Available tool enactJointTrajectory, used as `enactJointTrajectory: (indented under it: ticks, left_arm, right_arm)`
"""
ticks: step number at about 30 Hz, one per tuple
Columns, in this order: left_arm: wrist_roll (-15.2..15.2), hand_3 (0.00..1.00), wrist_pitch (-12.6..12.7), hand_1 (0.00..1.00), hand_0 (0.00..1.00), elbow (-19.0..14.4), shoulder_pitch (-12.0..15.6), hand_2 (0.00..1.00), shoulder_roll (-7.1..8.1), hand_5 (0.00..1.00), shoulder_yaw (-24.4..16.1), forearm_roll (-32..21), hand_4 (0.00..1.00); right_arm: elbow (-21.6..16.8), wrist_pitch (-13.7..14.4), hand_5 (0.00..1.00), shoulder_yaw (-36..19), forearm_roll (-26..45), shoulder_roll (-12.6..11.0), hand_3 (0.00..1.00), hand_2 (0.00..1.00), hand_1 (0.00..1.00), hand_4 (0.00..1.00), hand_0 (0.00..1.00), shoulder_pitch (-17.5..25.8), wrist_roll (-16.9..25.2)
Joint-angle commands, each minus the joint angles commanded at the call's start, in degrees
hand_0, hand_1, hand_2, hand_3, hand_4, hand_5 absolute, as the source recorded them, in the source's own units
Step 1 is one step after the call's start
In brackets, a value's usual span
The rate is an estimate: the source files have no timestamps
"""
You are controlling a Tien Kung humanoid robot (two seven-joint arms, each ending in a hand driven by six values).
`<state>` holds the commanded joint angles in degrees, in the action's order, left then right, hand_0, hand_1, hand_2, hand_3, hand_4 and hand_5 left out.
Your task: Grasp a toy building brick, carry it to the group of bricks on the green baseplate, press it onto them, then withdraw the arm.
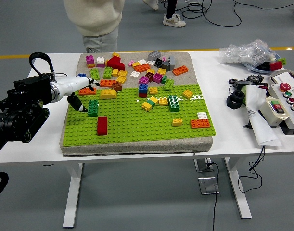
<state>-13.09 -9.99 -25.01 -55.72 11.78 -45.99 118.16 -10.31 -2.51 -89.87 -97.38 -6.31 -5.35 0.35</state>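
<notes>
One hand only was at work: the left hand point(78, 91), white-shelled at the end of its black arm, sat over the left edge of the green baseplate point(137, 127), while the right arm was nowhere in the head view. Its fingers point(89, 83) hung loosely parted and clasped nothing, so no brick had yet been taken. The nearest candidate seemed to be an orange brick point(87, 91), lying touching or just beside the fingertips at roughly three o'clock from the palm, with its long axis running left to right across the picture; whether a fingertip actually pressed on it could not be told. A dark green brick point(93, 108) stood near at about five o'clock from the hand, and a red brick point(102, 125) lay beyond it toward the table's near edge. The loose pile of bricks point(137, 67) spread over the tan mat at the board's far side, at about two o'clock from the hand. The group on the plate, the cluster of bricks point(159, 98) near the middle, lay well apart at three o'clock, so a carry would likely run straight rightward along the brick's own long axis. A person point(96, 21) stood at the far side, at twelve o'clock, hands out of sight.
</notes>
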Motion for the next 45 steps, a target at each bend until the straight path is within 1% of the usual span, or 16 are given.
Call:
enactJointTrajectory:
  ticks: [3, 6, 10, 23, 29, 38, 45]
  left_arm:
    - [-0.20, 0.930, 0.50, 0.961, 0.994, 1.86, -0.42, 0.812, -0.74, 0.019, 1.12, -1.37, 0.881]
    - [-0.31, 0.930, 0.65, 0.961, 0.994, 2.74, -0.61, 0.812, -1.09, 0.019, 1.54, -2.08, 0.881]
    - [-0.41, 0.931, 1.03, 0.963, 0.998, 4.73, -1.18, 0.816, -1.84, 0.007, 2.67, -3.60, 0.881]
    - [-0.39, 0.938, 2.48, 0.962, 0.998, 8.27, -1.60, 0.818, -3.62, 0.004, 5.40, -7.53, 0.887]
    - [-0.40, 0.935, 3.19, 0.962, 0.998, 10.07, -1.87, 0.817, -4.14, 0.002, 7.26, -9.80, 0.891]
    - [-0.56, 0.933, 4.41, 0.962, 0.998, 11.96, -2.44, 0.818, -4.47, 0.002, 8.88, -12.10, 0.892]
    - [-0.67, 0.933, 4.71, 0.962, 0.998, 13.14, -2.74, 0.817, -4.69, 0.002, 10.14, -13.88, 0.890]
  right_arm:
    - [0.00, -0.03, 0.776, 0.05, -0.01, 0.07, 0.767, 0.748, 0.705, 0.998, 0.776, -0.05, 0.00]
    - [0.00, -0.02, 0.776, 0.10, 0.05, 0.10, 0.767, 0.748, 0.705, 0.998, 0.776, -0.06, 0.02]
    - [0.00, -0.05, 0.776, 0.15, 0.02, 0.14, 0.767, 0.748, 0.705, 0.998, 0.777, -0.06, 0.00]
    - [0.00, -0.15, 0.776, 0.35, 0.10, 0.45, 0.767, 0.749, 0.705, 0.998, 0.777, 0.05, 0.00]
    - [0.00, -0.19, 0.776, 0.59, 0.13, 0.49, 0.767, 0.748, 0.705, 0.998, 0.776, -0.05, 0.05]
    - [0.00, -0.31, 0.776, 0.75, -0.02, 0.49, 0.767, 0.749, 0.703, 0.998, 0.776, -0.26, 0.04]
    - [0.00, -0.37, 0.776, 0.95, -0.07, 0.47, 0.767, 0.749, 0.705, 0.998, 0.776, -0.53, 0.09]
